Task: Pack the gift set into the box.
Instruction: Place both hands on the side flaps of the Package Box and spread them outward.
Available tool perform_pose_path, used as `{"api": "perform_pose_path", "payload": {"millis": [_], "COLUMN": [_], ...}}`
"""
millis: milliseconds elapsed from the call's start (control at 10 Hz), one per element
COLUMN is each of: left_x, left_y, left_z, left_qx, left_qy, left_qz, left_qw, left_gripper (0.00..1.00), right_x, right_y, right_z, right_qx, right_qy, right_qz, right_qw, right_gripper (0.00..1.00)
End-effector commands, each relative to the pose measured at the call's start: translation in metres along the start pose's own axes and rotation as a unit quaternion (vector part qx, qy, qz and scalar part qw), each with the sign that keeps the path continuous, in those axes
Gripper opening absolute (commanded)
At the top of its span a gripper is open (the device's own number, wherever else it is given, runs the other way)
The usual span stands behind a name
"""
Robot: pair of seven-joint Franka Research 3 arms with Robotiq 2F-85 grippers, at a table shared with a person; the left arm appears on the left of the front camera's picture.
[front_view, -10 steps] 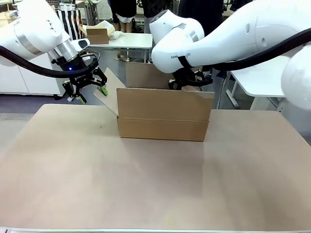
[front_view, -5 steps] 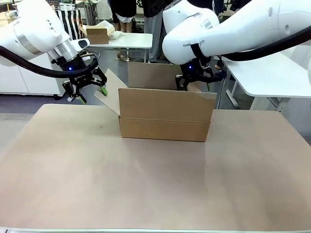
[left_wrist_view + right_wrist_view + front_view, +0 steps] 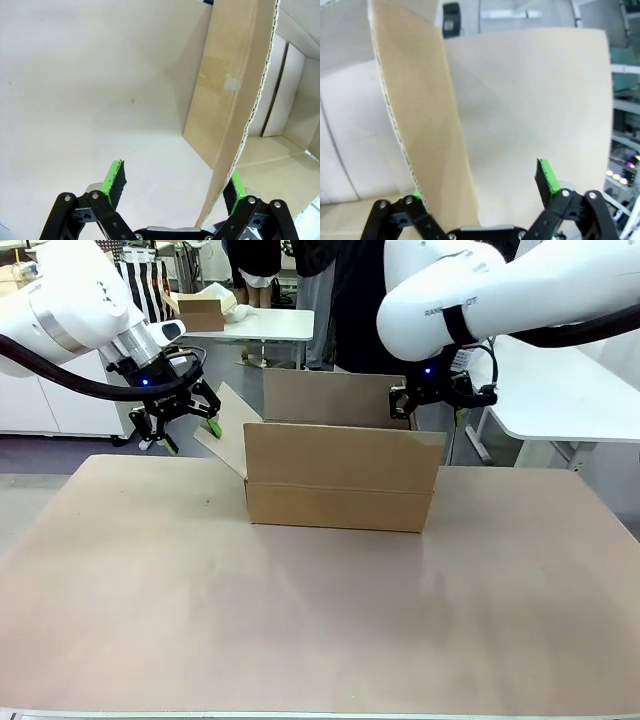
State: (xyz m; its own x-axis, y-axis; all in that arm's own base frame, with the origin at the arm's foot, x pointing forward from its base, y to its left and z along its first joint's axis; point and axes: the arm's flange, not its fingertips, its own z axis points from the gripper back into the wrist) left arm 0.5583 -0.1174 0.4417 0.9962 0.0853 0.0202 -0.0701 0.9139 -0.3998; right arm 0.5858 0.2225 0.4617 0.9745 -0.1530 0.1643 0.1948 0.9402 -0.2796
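The box (image 3: 340,476) stands open at the middle of the table's far edge, its plain front wall facing me. My left gripper (image 3: 192,438) hangs open at the box's left end, fingers astride the slanting left flap (image 3: 225,430). In the left wrist view the flap (image 3: 240,100) runs up between the pads, close to the right pad (image 3: 235,186), with my gripper (image 3: 175,182) open. My right gripper (image 3: 432,412) is open at the right end; in its wrist view my right gripper (image 3: 480,187) straddles the right flap (image 3: 425,125). The gift set is out of view.
The brown table top (image 3: 300,620) spreads wide in front of the box. Behind it stand a white table with a small brown carton (image 3: 200,312), another white table (image 3: 560,400) at the right, and people (image 3: 330,290) at the far side.
My right arm has swung right, from over the box's back middle to its right end flap. The box has shifted slightly right. The left gripper has stayed put.
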Motion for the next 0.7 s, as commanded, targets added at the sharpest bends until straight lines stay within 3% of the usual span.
{"api": "perform_pose_path", "payload": {"millis": [0, 600], "left_x": [0.0, 0.0], "left_y": [0.0, 0.0], "left_z": [0.002, 0.002], "left_qx": [0.007, 0.007], "left_qy": [-0.001, -0.001], "left_qz": [0.006, 0.006], "left_qw": [1.0, 1.0], "left_gripper": [1.0, 1.0], "right_x": [-0.017, -0.026], "right_y": [-0.027, -0.084], "right_z": [-0.014, -0.039], "right_qx": [0.035, 0.134], "right_qy": [0.004, -0.013], "right_qz": [-0.002, 0.004], "right_qw": [0.999, 0.991], "right_gripper": [1.0, 1.0]}}
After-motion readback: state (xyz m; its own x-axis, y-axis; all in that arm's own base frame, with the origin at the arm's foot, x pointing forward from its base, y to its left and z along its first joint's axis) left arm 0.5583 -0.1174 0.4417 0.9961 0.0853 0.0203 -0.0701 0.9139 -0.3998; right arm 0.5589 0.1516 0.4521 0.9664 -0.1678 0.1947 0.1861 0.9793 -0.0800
